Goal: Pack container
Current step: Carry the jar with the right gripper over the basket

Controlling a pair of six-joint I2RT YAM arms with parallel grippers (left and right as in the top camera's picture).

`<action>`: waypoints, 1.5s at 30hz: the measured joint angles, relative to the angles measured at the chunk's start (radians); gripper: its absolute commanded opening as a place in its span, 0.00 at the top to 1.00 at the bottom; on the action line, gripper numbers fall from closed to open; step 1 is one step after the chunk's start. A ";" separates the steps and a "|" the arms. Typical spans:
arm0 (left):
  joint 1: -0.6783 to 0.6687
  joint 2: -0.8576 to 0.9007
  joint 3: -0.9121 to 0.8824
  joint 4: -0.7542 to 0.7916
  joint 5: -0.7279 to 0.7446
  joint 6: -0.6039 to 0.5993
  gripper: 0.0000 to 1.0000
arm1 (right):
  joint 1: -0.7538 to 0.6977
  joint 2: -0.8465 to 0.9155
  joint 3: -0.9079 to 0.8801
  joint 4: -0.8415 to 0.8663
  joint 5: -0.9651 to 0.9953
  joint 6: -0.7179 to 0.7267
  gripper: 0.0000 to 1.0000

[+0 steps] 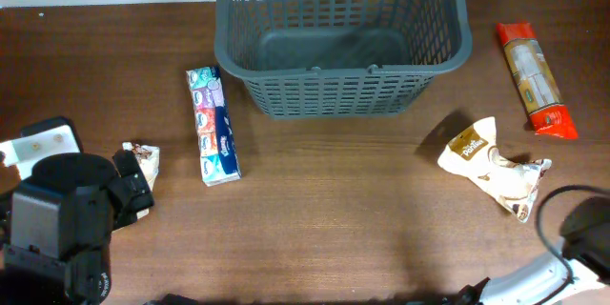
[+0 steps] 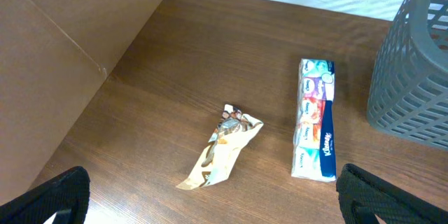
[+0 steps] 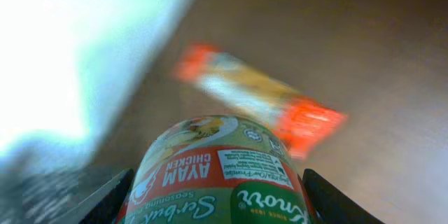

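The dark grey lattice basket [image 1: 343, 67] stands at the back middle of the table, and nothing shows inside it. Its corner also shows in the left wrist view [image 2: 413, 63]. My left gripper [image 2: 213, 206] is open and empty, high over the table just short of a small beige packet [image 2: 220, 147] and a tissue pack [image 2: 315, 119]. In the overhead view it is at the front left [image 1: 133, 186]. My right gripper [image 3: 217, 203] is shut on a green and red Knorr chicken seasoning packet [image 3: 217, 161]. Its arm [image 1: 581, 238] is at the front right.
The tissue pack [image 1: 213, 126] lies left of the basket, with the small beige packet [image 1: 145, 159] further left. A crumpled beige snack bag [image 1: 491, 167] and a long orange packet [image 1: 537, 78] lie to the right; the orange packet shows blurred in the right wrist view [image 3: 259, 101].
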 measured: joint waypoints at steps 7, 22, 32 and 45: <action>0.000 0.000 0.000 -0.001 0.000 0.000 0.01 | 0.388 -0.023 0.131 0.068 -0.064 -0.111 0.96; 0.000 0.000 0.000 -0.001 0.000 0.000 0.00 | 0.844 -0.021 0.132 0.100 0.261 -0.285 0.96; 0.000 0.000 0.000 -0.001 0.000 0.000 0.00 | 0.860 0.092 0.132 0.132 0.297 -0.232 0.96; 0.000 0.000 0.000 -0.001 0.000 0.000 0.00 | 0.860 0.309 0.129 0.099 0.303 -0.145 0.96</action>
